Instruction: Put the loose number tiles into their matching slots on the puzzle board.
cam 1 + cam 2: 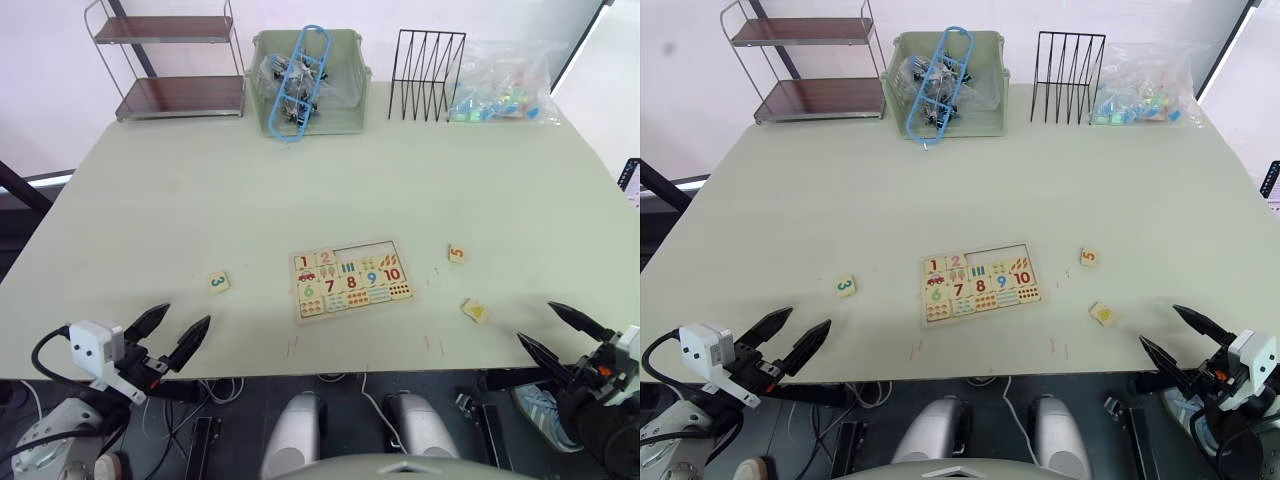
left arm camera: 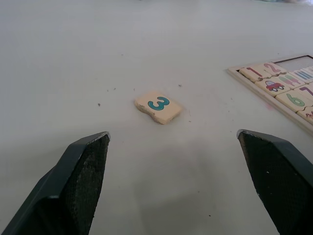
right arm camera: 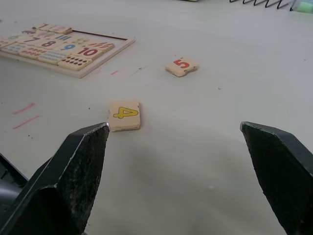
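Pale green-grey table (image 1: 200, 180) spreads under me; far edge carries a wire shelf (image 1: 170, 65), a bin (image 1: 305, 80), a black rack (image 1: 428, 62) and a bag of plastic bits (image 1: 505, 85). Puzzle board (image 1: 350, 280) sits centre, near my edge. Top row: 1 and 2 look seated at its left end, rest of the slots (image 1: 365, 250) show bare wood, so approx 3 recesses left to fill.

Loose tiles, all on the table: tile 3 (image 2: 158, 105) well left of the board, just ahead of my left gripper (image 1: 170, 330); tile 5 (image 1: 457, 254) right of the board; tile 4 (image 3: 124, 115) nearer my right gripper (image 1: 1180, 345).

Both grippers hover low at the near edge, fingers spread wide, nothing held.

Step in hand, I'd say: lining up a pick, w/ 3 next in order. Next move calls for reaching fwd and down, straddling the thin tile, closing on its edges w/o skidding it.
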